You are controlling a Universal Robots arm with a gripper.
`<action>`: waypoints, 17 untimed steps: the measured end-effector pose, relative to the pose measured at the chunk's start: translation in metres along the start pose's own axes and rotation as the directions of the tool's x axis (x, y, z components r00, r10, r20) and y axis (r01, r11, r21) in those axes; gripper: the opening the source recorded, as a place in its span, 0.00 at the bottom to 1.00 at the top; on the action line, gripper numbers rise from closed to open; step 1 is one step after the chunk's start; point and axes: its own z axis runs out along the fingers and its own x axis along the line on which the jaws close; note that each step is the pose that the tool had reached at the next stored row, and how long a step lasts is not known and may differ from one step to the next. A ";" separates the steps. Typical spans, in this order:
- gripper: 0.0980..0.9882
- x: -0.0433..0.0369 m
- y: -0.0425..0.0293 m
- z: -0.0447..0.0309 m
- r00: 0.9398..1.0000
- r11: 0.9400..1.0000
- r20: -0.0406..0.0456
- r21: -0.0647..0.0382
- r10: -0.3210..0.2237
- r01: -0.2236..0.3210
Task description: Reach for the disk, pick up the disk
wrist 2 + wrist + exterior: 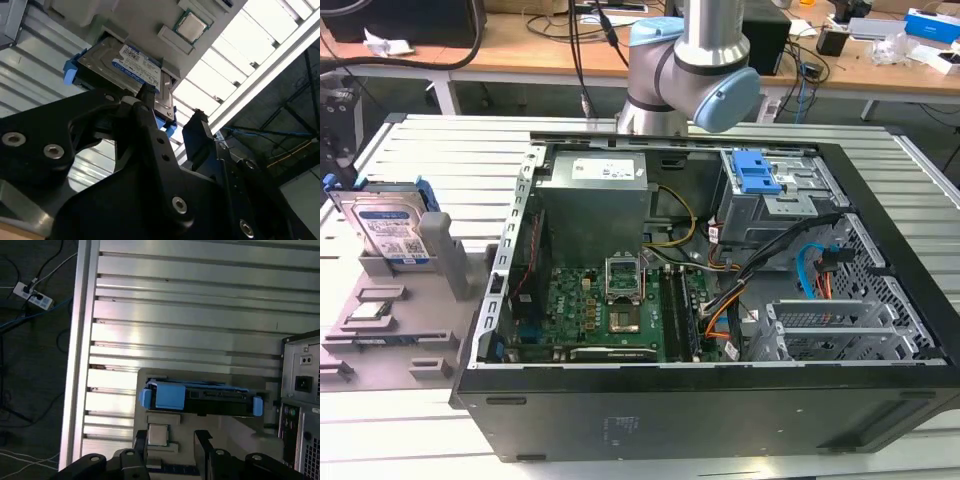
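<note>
Disk (386, 226): stands on edge in the grey holder (438, 258) on the slatted desk (440, 150), at the exterior view's left. It leans back slightly. The white-and-blue label faces out and there are blue rails along its sides. It sits apart from the open computer case (720, 420), with a strip of holder and desk between them.

Your gripper (172, 105): the black fingers (150, 131) are spread apart with nothing between them. In the second wrist view one tip overlaps the disk's (125, 62) lower edge and the other hangs off to the side. I cannot tell from that view alone whether they touch.

In the first wrist view the gripper (171, 441) is clear of the disk (200, 397), which shows edge-on with a blue rail end at each side. There is a visible gap between the fingertips and the drive, so you have no contact.

Processor chip (370, 315): a small silver square lying flat in a recess of the same holder, just in front of the disk. In the first wrist view the chip (157, 434) sits near one of your fingertips.

Arm (695, 70): rises behind the case at the far side of the desk.

Case: side panel off, with the green board, cables and blue-latched drive cage exposed.
</note>
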 end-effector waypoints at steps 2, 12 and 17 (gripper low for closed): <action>0.45 0.0000 0.0000 0.0000 0.994 0.994 -0.004 0.000 -0.108 0.108; 0.45 0.0000 0.0001 0.0000 0.971 0.971 -0.009 -0.001 -0.238 0.238; 0.45 0.0000 0.0000 0.0000 0.943 0.943 -0.013 -0.002 -0.332 0.332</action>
